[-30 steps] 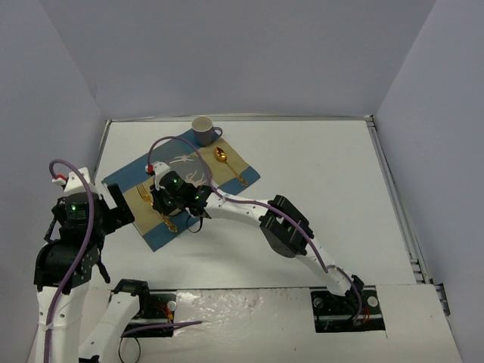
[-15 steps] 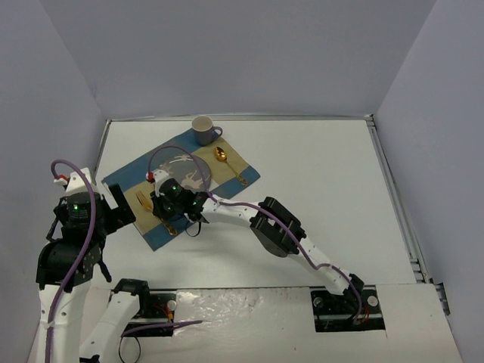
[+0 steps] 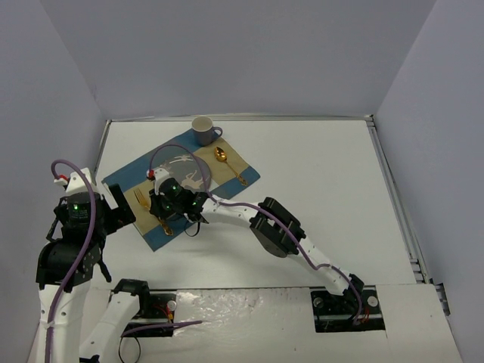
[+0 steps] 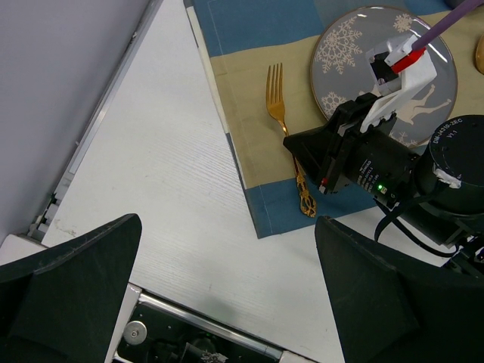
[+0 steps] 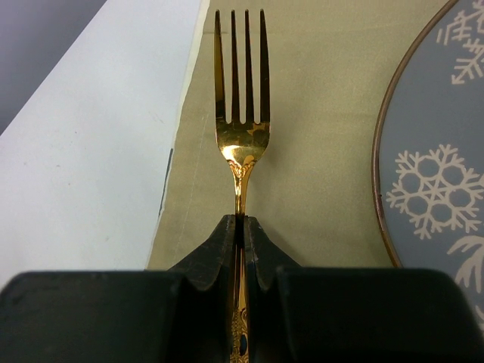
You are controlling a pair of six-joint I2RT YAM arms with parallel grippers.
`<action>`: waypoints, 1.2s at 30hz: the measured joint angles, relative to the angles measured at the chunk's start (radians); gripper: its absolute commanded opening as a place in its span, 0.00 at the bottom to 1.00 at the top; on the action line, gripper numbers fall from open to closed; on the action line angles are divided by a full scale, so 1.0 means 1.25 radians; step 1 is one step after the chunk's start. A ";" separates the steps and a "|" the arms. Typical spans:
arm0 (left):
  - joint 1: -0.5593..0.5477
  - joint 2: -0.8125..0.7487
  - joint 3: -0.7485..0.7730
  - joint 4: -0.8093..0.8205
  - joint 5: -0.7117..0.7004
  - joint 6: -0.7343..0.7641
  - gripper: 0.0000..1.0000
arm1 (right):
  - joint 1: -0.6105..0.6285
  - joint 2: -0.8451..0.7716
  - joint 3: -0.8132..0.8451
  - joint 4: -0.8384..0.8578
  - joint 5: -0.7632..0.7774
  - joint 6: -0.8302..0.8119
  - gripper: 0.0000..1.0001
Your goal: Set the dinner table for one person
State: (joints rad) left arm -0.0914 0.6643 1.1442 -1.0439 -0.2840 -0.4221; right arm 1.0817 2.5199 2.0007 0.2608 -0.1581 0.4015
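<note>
My right gripper is shut on the handle of a gold fork. The fork points away from it, low over the tan stripe of the striped placemat, left of the grey snowflake plate. From above, the fork and right gripper are at the placemat's near-left part on the white dinner table. The plate, a gold spoon and a grey cup lie further back. My left gripper is open and empty, above bare table left of the placemat.
The placemat lies skewed at the table's back left. The left arm stands at the table's left edge, close to the placemat's corner. The enclosure walls border the table, with a metal rail along the right side.
My right gripper has come down a little with the fork in it. The left arm has barely moved.
</note>
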 measured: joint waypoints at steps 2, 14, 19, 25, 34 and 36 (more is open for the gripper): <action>0.000 0.000 0.000 0.000 0.000 0.000 0.97 | 0.000 0.004 0.002 0.005 0.000 0.003 0.02; 0.000 0.000 0.000 0.000 0.002 0.000 0.97 | 0.001 0.043 0.011 0.020 -0.004 0.015 0.05; 0.000 0.000 0.000 0.000 0.003 0.000 0.97 | 0.001 0.046 0.011 0.028 -0.004 0.021 0.05; 0.000 0.000 0.000 0.000 0.005 0.000 0.97 | 0.001 0.047 0.011 0.035 -0.002 0.037 0.04; 0.000 0.000 0.000 0.000 0.006 0.000 0.97 | 0.004 0.047 0.003 0.057 0.027 0.062 0.05; 0.000 0.000 0.000 0.000 0.006 0.000 0.97 | 0.005 0.047 0.003 0.060 0.032 0.064 0.07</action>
State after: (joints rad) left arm -0.0914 0.6643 1.1439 -1.0439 -0.2766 -0.4226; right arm 1.0874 2.5790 2.0045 0.3357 -0.1178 0.4820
